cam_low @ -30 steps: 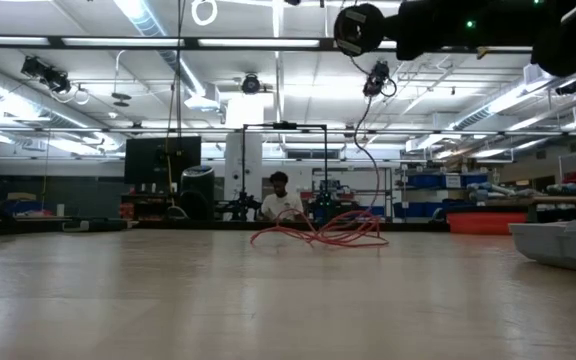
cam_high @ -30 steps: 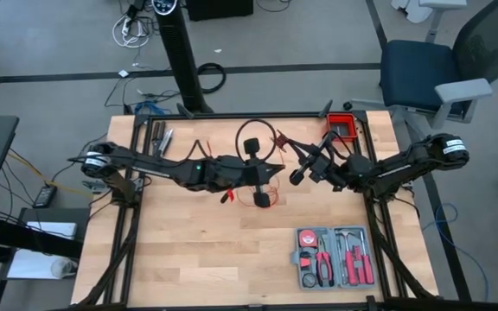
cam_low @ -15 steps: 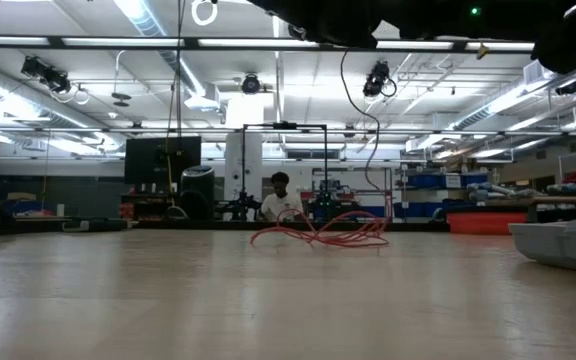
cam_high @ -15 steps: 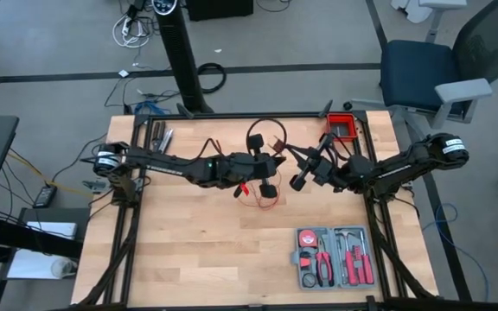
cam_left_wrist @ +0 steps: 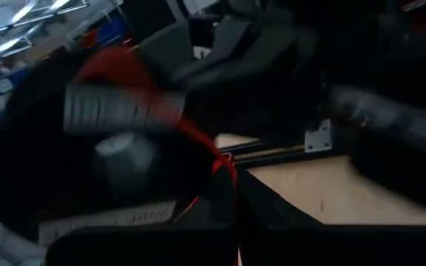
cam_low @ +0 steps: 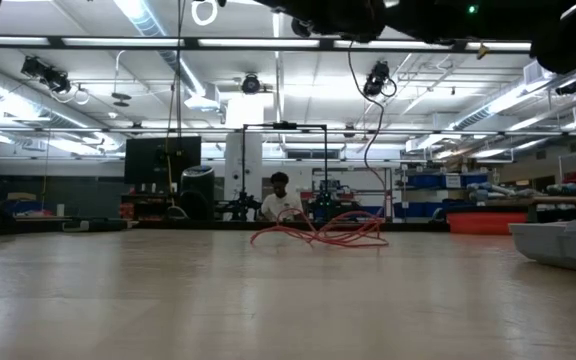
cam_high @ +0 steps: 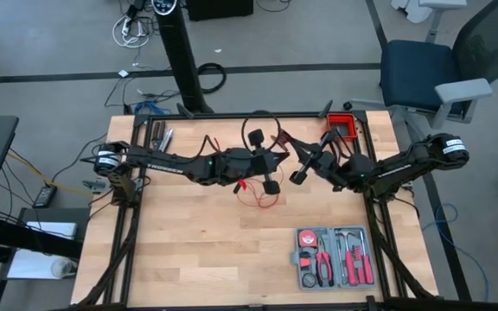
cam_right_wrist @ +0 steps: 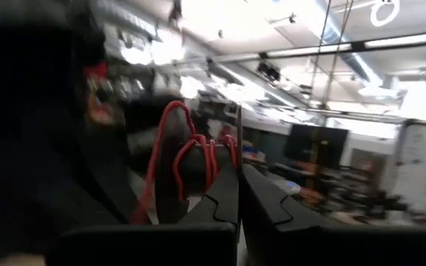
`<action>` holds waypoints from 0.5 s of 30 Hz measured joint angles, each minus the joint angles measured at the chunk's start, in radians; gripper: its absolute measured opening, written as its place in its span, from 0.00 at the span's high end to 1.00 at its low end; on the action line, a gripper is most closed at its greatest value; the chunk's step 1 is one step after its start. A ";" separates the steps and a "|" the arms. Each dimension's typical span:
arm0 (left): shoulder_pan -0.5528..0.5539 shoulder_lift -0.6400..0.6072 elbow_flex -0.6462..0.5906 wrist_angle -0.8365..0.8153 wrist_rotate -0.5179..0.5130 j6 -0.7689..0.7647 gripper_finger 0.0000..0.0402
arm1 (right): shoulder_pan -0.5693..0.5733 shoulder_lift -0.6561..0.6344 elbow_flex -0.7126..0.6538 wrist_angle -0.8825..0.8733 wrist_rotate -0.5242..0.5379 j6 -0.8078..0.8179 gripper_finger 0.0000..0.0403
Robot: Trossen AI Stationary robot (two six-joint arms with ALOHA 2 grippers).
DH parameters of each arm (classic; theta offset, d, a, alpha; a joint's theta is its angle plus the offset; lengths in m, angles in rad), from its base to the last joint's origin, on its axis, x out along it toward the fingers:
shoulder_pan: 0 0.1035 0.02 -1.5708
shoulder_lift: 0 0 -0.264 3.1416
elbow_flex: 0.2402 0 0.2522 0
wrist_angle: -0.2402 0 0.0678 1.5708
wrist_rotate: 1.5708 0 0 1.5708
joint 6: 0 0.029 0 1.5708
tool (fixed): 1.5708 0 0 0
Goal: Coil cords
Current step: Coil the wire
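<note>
The thin red cord [cam_high: 262, 197] lies partly as a loose tangle on the table's middle, and in the low view it shows as a low heap [cam_low: 318, 233]. My left gripper [cam_high: 275, 158] and my right gripper [cam_high: 290, 149] meet tip to tip above the far middle of the table, both shut on the cord. In the left wrist view red turns of the cord [cam_left_wrist: 117, 70] wrap a blurred grey part ahead of the fingers. In the right wrist view several red loops [cam_right_wrist: 191, 155] hang on a dark part just beyond the fingers. My left gripper pinches a strand of the red cord [cam_left_wrist: 224, 166] between its two shut fingers, which point about level toward the table's right. The strand runs up from the fingertips to the red turns ahead. My right gripper pinches a thin strand [cam_right_wrist: 237, 137] between its shut fingers, and it rises straight out of the fingertips. The fingers come from the table's right, slanting a little upward.
A grey tool case [cam_high: 333, 257] with red-handled tools lies at the near right and shows at the low view's right edge [cam_low: 563, 243]. A red bin [cam_high: 342, 128] stands at the far right corner, and some tools [cam_high: 164, 138] lie at the far left. A person [cam_low: 280, 200] sits far behind the table.
My left gripper has moved toward the table's far edge and toward my right gripper, sinking a little. My right gripper has stayed in place and rolled about its own axis. Both have stayed shut. The tangle on the table has barely shifted.
</note>
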 joint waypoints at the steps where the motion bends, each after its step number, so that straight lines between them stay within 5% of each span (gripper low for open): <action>1: 0.000 0.000 0.000 0.003 0.013 -0.006 1.00 | 0.000 0.000 0.000 -0.015 0.014 -0.029 1.00; 15: 0.006 0.058 0.000 0.041 0.158 0.021 1.00 | -0.017 0.001 0.000 -0.019 -0.015 -0.088 1.00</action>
